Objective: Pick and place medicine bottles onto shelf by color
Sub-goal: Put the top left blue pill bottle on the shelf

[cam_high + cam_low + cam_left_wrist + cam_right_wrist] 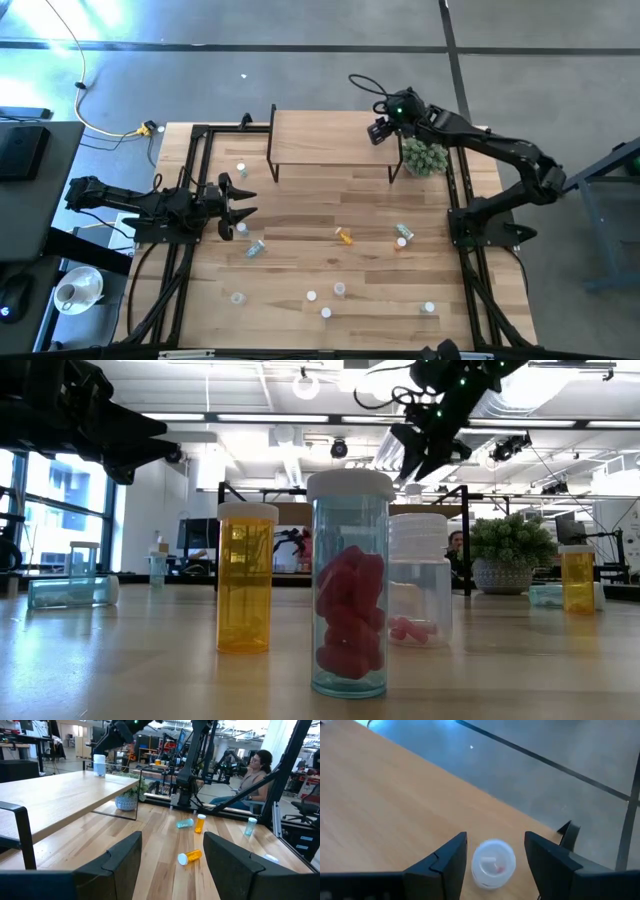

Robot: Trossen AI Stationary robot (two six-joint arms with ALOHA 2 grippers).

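Observation:
The light-wood shelf stands at the table's far side. A light blue bottle with a white cap stands upright on the shelf's right end; it also shows in the left wrist view. My right gripper hangs open just above it, one finger on either side of the cap and clear of it. My left gripper is open and empty, well above the table's left side. Several bottles stand or lie on the tabletop, among them an orange one on its side and a bluish one.
A spiky green plant in a pot stands just right of the shelf, close to my right arm. Upright bottles cluster near the table's near edge. Black frame rails run along both table sides. A person sits beyond the table.

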